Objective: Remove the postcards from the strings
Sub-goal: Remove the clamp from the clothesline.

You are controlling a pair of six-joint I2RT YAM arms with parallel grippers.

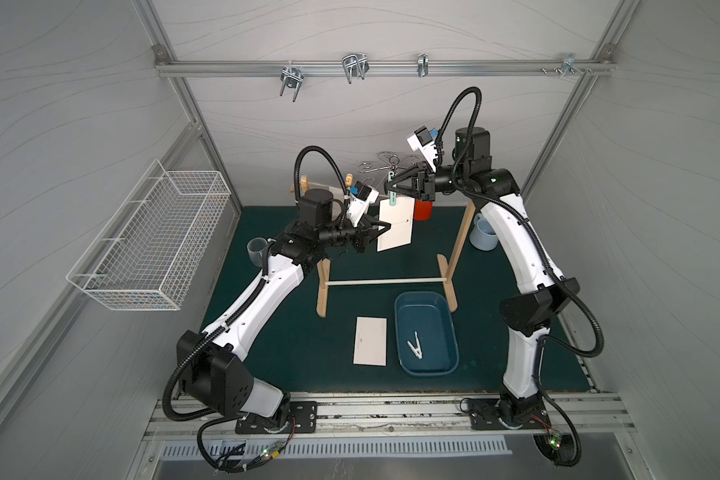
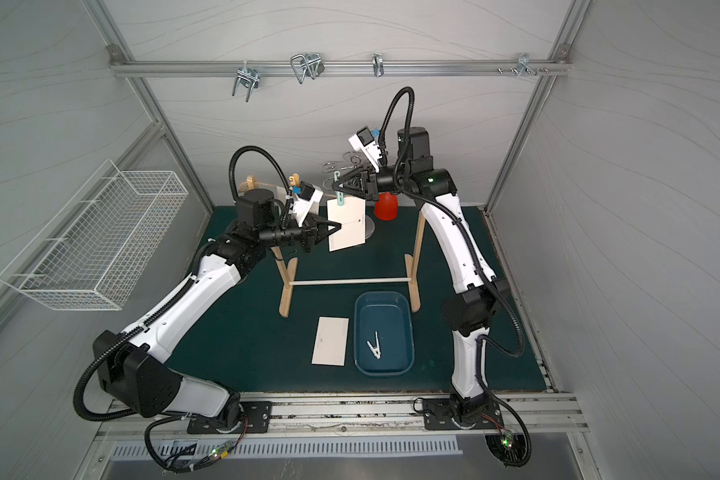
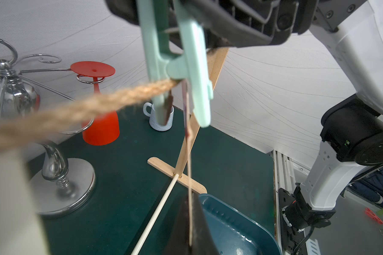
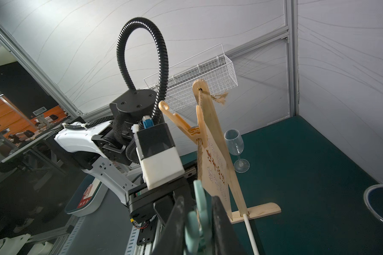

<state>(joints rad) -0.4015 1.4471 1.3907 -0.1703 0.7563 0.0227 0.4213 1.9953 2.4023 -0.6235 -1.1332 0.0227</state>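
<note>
The mint peg (image 3: 194, 66) is being pinched by the right claw (image 1: 393, 189), the postcard (image 1: 396, 226) gripped by the left claw (image 1: 385, 228), presumably awaiting withdrawal.

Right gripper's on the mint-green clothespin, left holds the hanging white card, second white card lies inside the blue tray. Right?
No. The second white paper postcard lies on the green mat beside the dark blue plastic tray, not inside it; both top views show it.

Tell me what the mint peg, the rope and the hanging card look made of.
Mint peg: smooth matte plastic, going by its even moulded colour.
Rope: coarse twisted plant fibre, probably jute; fuzzy tan strands.
Hanging card: thin matte white paper or cardstock; flat, unglossy.
</note>
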